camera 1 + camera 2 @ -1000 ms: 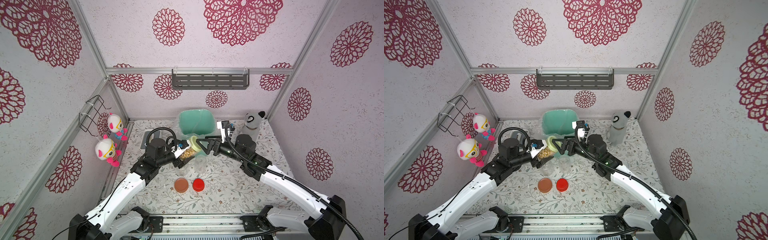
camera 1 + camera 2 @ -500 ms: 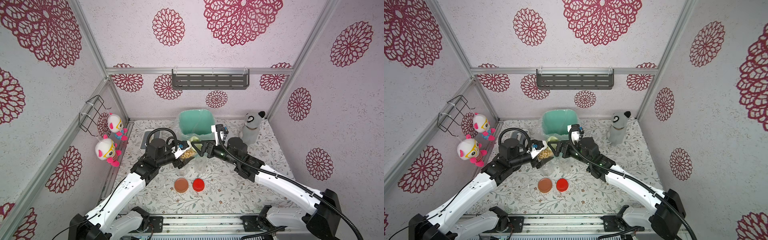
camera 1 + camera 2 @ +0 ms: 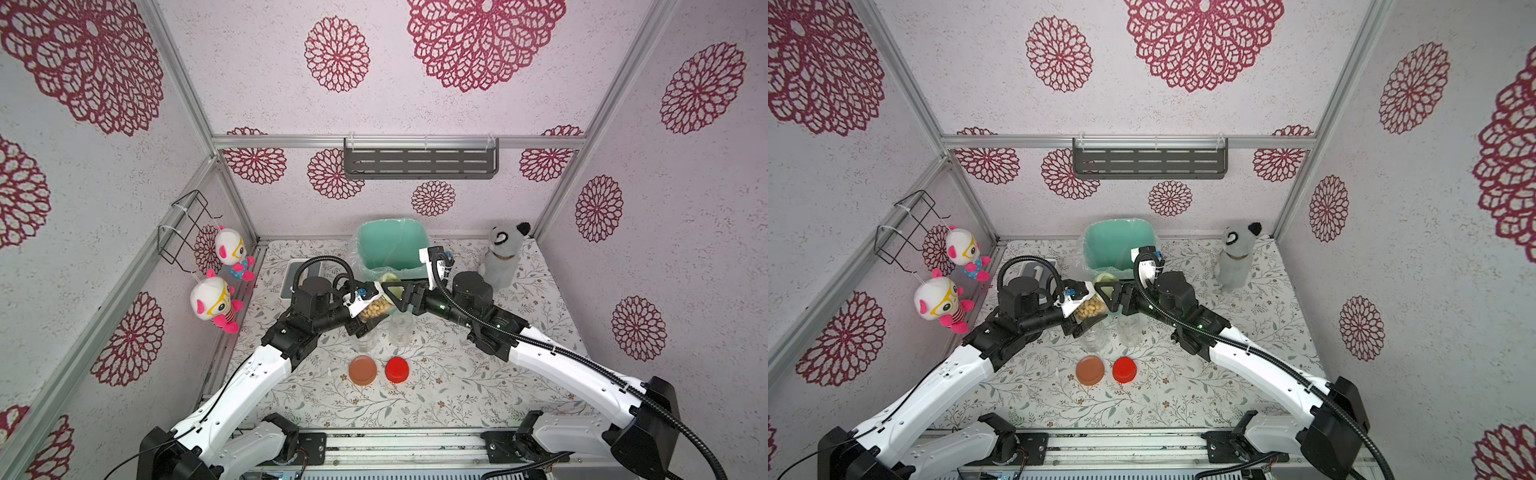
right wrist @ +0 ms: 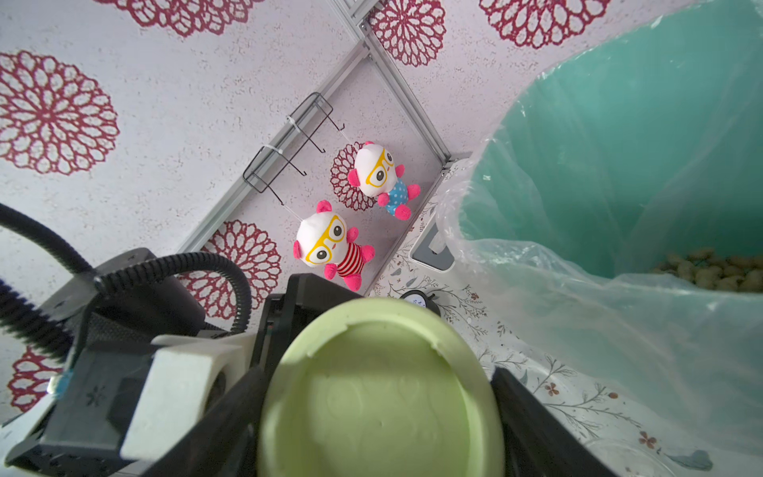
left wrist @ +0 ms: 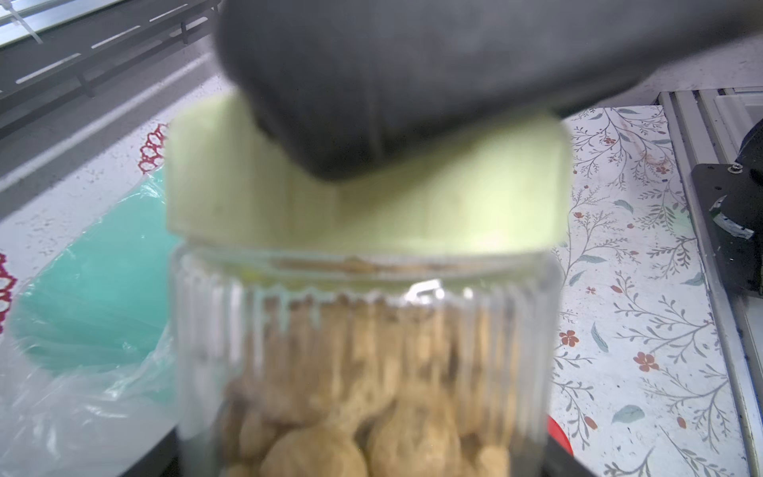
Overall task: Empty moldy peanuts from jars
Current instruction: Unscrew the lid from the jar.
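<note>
At the centre of both top views, just below the plastic-lined mint-green bin (image 3: 390,247), the left gripper (image 3: 368,313) is clamped around a tilted ribbed clear jar (image 3: 376,308) of moldy peanuts (image 5: 371,433). The right gripper (image 3: 394,293) has a black finger on each side of the jar's pale green lid (image 4: 380,396), close against its rim; I cannot tell if it is pinching yet. Lower in the frame, two empty jars (image 3: 400,330) stand on the table (image 3: 457,386) above a brown lid (image 3: 362,370) and a red lid (image 3: 397,369), and more kernels (image 4: 714,268) lie in the bin's bottom.
</note>
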Action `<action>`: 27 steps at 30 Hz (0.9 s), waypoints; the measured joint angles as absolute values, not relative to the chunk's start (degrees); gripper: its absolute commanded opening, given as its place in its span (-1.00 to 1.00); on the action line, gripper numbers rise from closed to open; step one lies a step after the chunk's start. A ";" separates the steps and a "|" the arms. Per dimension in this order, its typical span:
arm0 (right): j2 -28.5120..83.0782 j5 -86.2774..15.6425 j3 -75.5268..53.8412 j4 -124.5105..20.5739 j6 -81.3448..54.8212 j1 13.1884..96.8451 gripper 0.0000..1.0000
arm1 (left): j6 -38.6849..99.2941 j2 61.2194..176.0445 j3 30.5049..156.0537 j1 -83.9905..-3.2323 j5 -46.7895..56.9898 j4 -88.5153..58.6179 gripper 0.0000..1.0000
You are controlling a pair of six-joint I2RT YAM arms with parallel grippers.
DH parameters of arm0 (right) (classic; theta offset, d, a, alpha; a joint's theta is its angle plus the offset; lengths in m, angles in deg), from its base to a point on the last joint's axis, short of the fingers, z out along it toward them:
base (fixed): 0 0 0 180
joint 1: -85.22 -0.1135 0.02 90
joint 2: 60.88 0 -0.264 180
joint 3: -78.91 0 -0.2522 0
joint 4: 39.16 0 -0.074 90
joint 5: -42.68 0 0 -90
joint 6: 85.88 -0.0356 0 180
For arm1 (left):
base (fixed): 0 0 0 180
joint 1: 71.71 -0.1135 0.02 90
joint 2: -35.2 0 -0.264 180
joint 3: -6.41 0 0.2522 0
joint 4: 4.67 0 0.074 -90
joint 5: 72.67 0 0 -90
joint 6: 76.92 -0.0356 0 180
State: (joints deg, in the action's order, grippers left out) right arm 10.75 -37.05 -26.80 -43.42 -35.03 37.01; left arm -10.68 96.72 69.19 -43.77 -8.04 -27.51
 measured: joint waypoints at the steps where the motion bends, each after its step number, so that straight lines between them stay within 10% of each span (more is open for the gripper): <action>1: 10.67 -37.03 -26.76 -43.68 -34.75 37.08 0.48 | -10.71 96.72 69.19 -43.77 -8.10 -27.56 -1.00; 12: 9.68 -30.39 -27.11 -45.21 -30.90 39.92 -0.07 | -10.25 97.44 69.56 -43.74 -11.47 -28.30 -1.00; 15: 9.12 -26.13 -28.22 -45.02 -29.13 41.80 -0.52 | -10.38 98.69 70.74 -43.74 -13.52 -30.29 -1.00; 16: 8.96 -24.40 -28.51 -45.00 -28.11 42.50 -0.98 | -10.53 99.01 71.02 -43.74 -14.11 -30.77 -1.00; 27: 8.79 -11.15 -26.41 -49.08 -10.64 46.11 -1.00 | -12.24 99.84 73.36 -43.74 -19.47 -34.46 -1.00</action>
